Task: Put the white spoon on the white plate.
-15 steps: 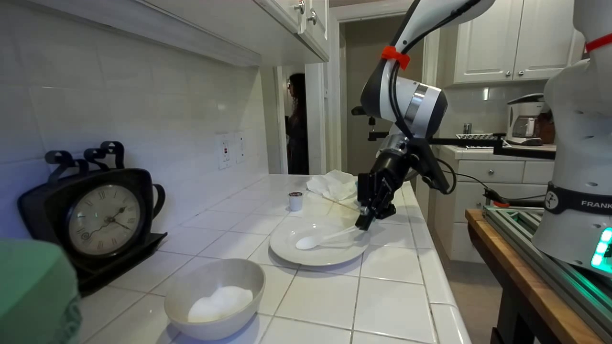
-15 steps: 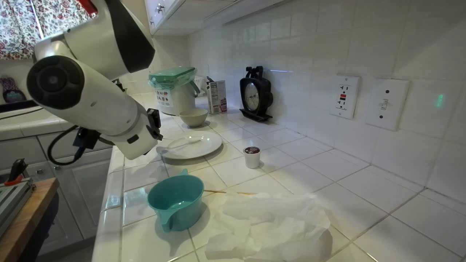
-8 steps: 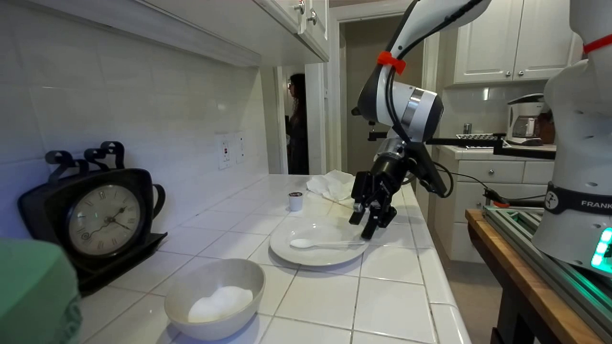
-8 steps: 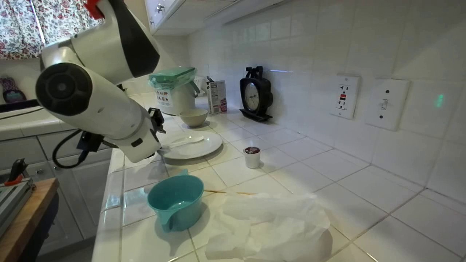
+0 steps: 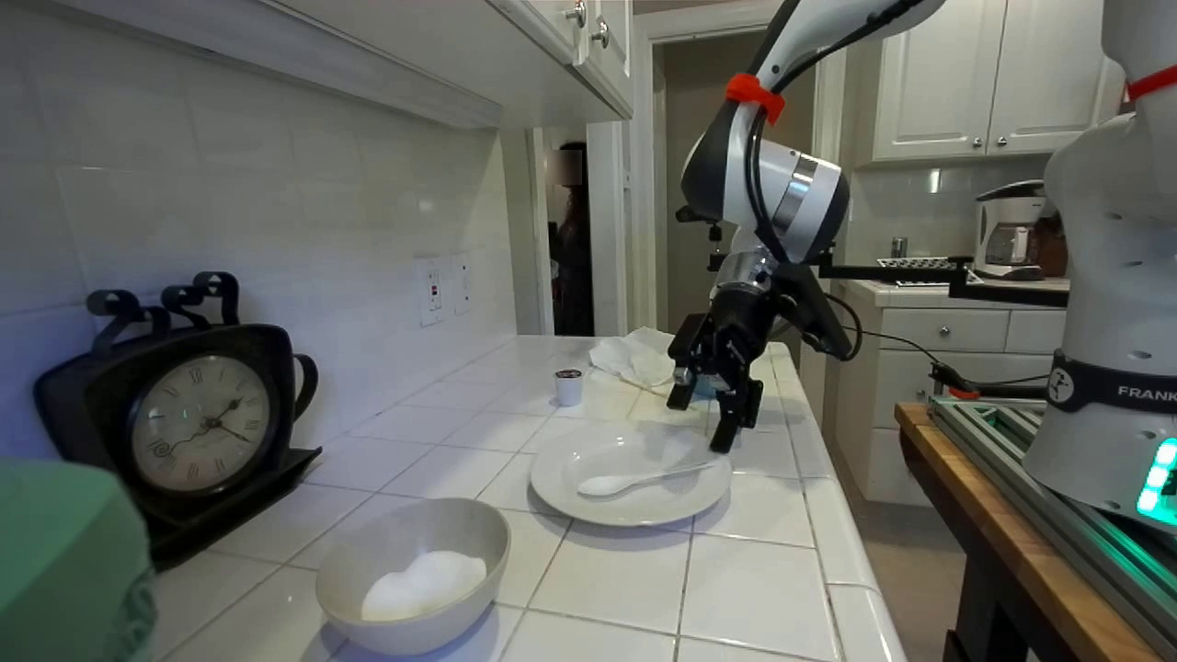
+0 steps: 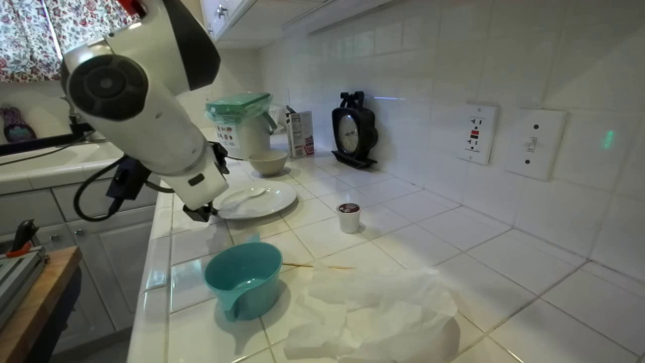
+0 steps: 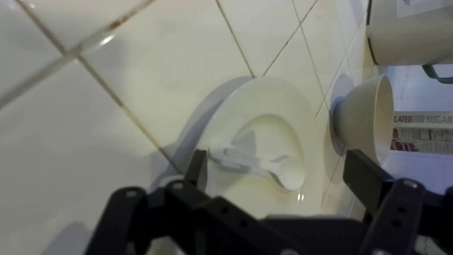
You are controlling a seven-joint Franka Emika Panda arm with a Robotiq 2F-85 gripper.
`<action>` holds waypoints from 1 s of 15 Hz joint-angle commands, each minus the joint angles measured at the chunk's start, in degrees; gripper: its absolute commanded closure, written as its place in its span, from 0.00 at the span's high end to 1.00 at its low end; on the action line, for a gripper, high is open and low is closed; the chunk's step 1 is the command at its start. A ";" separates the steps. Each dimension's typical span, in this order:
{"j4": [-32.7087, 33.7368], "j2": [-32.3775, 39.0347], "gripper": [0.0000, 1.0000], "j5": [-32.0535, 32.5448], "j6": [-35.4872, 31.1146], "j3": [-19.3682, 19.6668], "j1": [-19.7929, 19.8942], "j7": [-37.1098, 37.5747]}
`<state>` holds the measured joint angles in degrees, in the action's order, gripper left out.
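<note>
The white spoon [image 5: 607,484] lies on the white plate [image 5: 557,471], its bowl in the plate's hollow and its handle reaching over the rim on the counter's front-edge side. In the wrist view, the spoon [image 7: 291,173] sits on the plate [image 7: 270,92] between widely parted fingers. My gripper [image 5: 701,419] is open, low over that side of the plate, with one fingertip close to the handle's end. Whether that fingertip touches the spoon or rim, I cannot tell. The arm hides part of the plate [image 6: 288,197] in an exterior view.
A deep bowl [image 5: 345,588] holding something white stands beyond the plate. A small capsule cup [image 6: 348,219], a teal measuring cup [image 6: 244,282], a thin stick and crumpled paper [image 6: 373,312] lie on the opposite side. A black clock-faced scale [image 5: 202,423] stands by the wall.
The jaws have opened and let go of the spoon's handle, and the spoon has settled on the plate. The plate has slid slightly toward the counter's front edge with the spoon.
</note>
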<state>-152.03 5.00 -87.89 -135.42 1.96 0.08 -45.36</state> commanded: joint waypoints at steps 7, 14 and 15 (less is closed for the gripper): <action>-2.12 -13.65 1.00 40.16 -13.26 -8.05 -4.41 40.86; -3.45 -26.87 1.00 73.69 -2.15 -28.77 11.74 70.82; -1.19 -28.45 1.00 78.53 1.48 -28.05 10.85 73.56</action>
<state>-154.99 -15.43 -20.44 -142.83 -23.01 8.08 19.59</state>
